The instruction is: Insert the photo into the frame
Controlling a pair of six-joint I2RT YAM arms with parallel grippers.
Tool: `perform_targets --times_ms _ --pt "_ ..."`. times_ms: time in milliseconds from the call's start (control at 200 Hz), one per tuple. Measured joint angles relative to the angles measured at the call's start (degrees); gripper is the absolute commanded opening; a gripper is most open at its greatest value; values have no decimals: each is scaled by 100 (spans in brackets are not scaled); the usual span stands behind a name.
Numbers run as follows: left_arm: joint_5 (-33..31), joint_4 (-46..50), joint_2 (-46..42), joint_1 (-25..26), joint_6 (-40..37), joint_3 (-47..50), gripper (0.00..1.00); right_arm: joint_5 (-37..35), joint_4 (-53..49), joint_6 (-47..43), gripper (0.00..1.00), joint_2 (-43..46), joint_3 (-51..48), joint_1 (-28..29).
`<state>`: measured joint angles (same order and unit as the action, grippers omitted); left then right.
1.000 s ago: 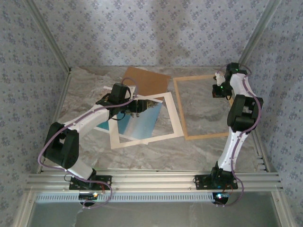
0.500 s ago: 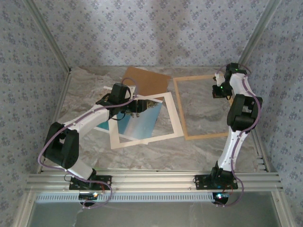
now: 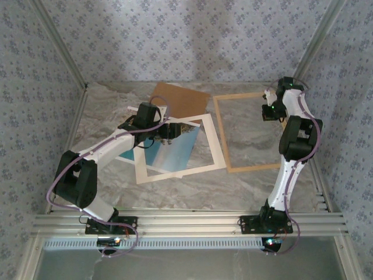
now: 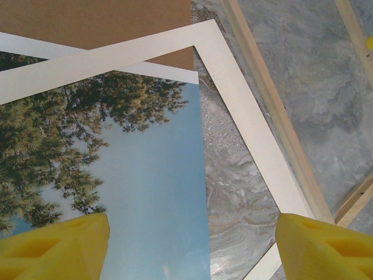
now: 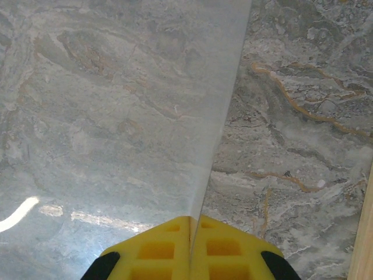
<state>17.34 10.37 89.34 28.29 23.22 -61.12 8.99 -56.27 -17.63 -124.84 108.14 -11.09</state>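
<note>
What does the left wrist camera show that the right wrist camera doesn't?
Only the left wrist view: the rectangular photo of trees and blue sky, the white mat border lying across it, the plain brown backing board, and the left tool open. Only the right wrist view: a clear glossy sheet whose edge runs into the shut right tool, apparently pinched there. Both: the grey marble table and the light wooden frame.

Band of the photo [image 4: 145, 175] beneath the white mat [image 4: 116, 58]
</note>
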Motion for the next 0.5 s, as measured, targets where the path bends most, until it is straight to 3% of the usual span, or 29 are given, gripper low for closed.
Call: perform_targets --times_ms 500 --pt "0 4 0 0 0 0 76 -229 -267 -42 0 -284 350 37"
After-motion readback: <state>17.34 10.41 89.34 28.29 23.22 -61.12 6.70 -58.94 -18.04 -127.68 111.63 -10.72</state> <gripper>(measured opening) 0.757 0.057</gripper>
